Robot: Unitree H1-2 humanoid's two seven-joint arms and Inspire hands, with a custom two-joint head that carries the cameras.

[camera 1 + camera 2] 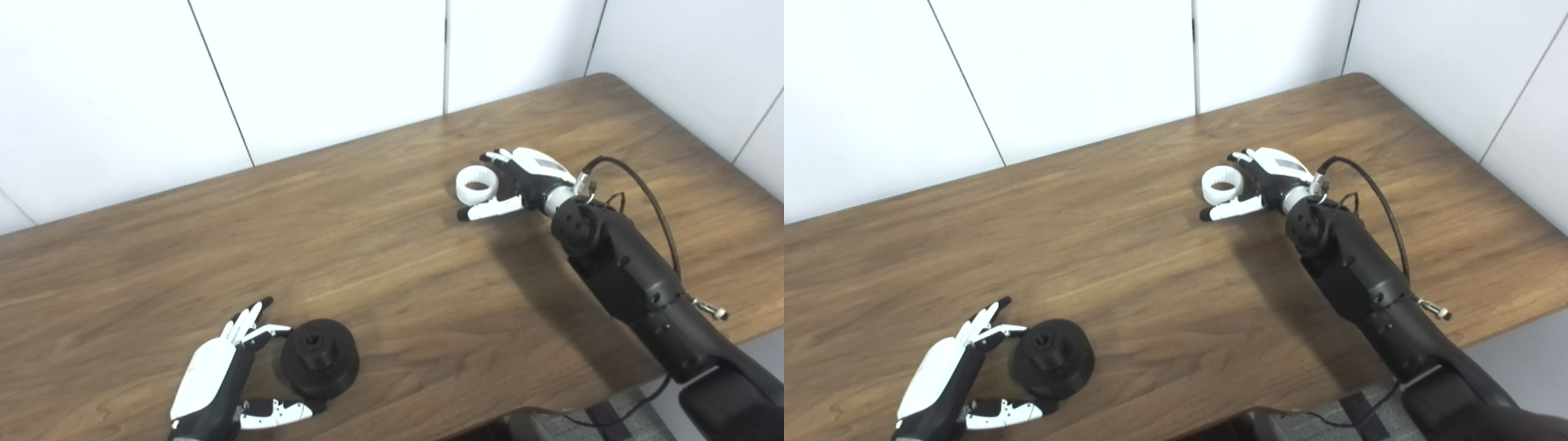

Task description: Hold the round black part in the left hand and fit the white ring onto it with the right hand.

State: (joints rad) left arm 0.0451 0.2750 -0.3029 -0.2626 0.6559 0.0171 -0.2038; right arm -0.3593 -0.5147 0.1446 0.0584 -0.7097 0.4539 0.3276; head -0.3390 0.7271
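The round black part (320, 357) rests on the wooden table (380, 263) near the front left, its raised hub facing up. My left hand (223, 373) lies just left of it, open, fingers and thumb spread around the part's left side without closing on it. The white ring (476, 184) lies flat on the table at the right of centre. My right hand (520, 184) is directly right of the ring, open, with the thumb stretched below the ring and the fingers beside its far side.
The table's front edge (551, 410) runs close under the black part. White wall panels (318, 67) stand behind the table. A black cable (655, 202) loops over my right forearm.
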